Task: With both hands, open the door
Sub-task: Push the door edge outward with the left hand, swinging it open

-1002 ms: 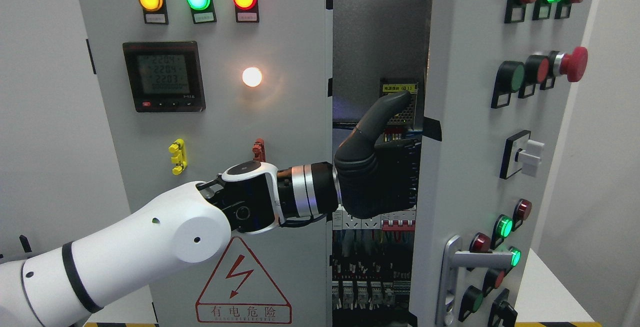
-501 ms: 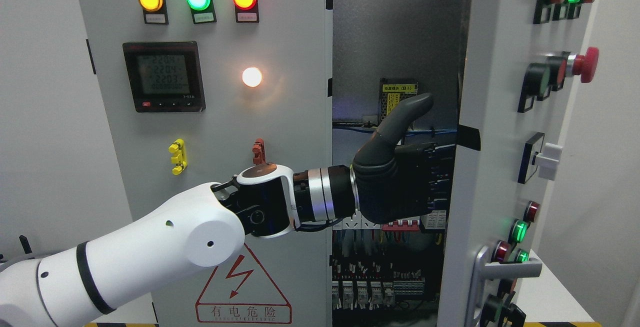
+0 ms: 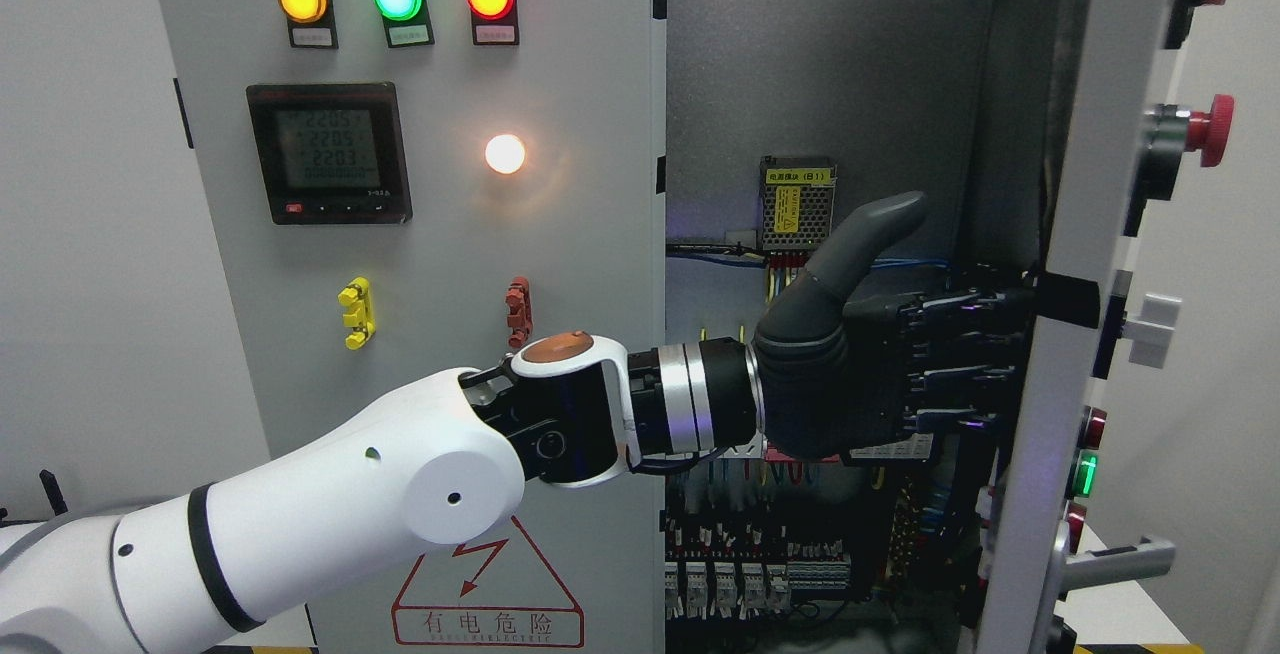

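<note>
The grey cabinet's right door (image 3: pixel 1075 184) stands swung far out, seen almost edge-on. My left hand (image 3: pixel 950 364), black with its thumb raised, reaches across from the lower left. Its straight fingers (image 3: pixel 960 339) lie flat against the door's inner side near its black latch tab (image 3: pixel 1065 299), gripping nothing. The door's lever handle (image 3: pixel 1110 564) sticks out at the lower right. The left door (image 3: pixel 450 234) is closed. My right arm does not show.
Inside the cabinet are a power supply with a yellow label (image 3: pixel 797 199), coloured wires and rows of breakers (image 3: pixel 750 574). The right door carries a red mushroom button (image 3: pixel 1205 129) and a white switch (image 3: pixel 1150 329). The left door has a meter (image 3: pixel 328 152) and lamps.
My left arm has pushed to the right, and the right door has swung much wider, from partly open to nearly edge-on. More of the cabinet's inside shows.
</note>
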Robot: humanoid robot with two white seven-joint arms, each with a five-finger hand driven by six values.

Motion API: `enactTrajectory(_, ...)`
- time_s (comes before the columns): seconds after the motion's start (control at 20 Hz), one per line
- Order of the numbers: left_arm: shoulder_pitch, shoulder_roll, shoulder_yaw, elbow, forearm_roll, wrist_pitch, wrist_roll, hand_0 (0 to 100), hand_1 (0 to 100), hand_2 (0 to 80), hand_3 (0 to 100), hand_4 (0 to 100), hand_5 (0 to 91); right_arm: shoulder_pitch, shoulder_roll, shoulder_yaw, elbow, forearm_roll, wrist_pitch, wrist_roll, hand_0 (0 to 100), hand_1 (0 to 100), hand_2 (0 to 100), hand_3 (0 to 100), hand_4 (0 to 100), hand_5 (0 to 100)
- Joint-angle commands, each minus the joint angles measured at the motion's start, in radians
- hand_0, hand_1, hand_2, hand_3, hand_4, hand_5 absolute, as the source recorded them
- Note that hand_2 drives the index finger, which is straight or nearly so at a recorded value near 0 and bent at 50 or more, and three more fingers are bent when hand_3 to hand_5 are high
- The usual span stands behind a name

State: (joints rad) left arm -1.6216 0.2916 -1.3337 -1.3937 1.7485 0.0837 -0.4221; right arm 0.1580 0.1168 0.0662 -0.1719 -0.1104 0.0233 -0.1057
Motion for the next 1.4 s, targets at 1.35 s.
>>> enactTrajectory(1.35, -0.007, -0.196, 0.019, -0.090, -0.041, -0.001, 0.124, 0, 0, 0.0, 0, 3, 0.0, 0.000, 0.000, 0.000, 0.000, 0.000, 0.000, 0.000, 11, 0, 0, 0, 0, 0)
